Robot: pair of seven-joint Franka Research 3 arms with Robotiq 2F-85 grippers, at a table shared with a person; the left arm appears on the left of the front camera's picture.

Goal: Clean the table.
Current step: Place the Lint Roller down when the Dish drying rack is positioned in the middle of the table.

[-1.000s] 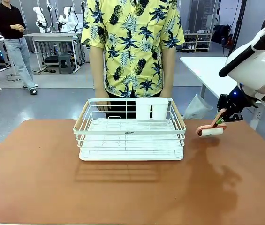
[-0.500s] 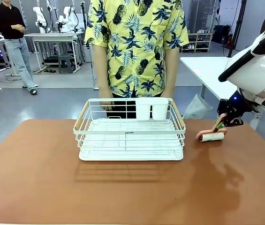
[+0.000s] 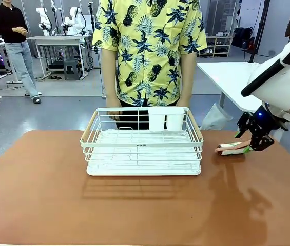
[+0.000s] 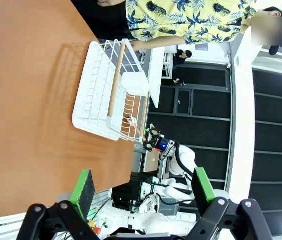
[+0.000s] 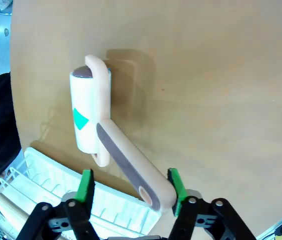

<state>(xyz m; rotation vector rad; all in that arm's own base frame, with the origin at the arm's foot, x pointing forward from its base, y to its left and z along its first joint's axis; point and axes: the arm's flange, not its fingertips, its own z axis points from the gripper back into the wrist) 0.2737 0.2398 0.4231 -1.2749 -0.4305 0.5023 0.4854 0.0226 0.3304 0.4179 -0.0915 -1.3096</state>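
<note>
Front view: the right hand (image 3: 251,145) hangs just over the lint roller (image 3: 232,148) lying on the tabletop (image 3: 145,205), right of the dish rack (image 3: 142,143). Left wrist view: the left hand (image 4: 141,189) gapes wide, holding nothing. Right wrist view: the right hand's fingers (image 5: 85,184) (spread apart) flank the roller's handle, one perhaps touching it.

My front camera looked across the table (image 3: 57,205) at the far side. My left wrist camera viewed the dish rack (image 4: 106,95) from afar; my right one hung close above the table, sharing that rack.
</note>
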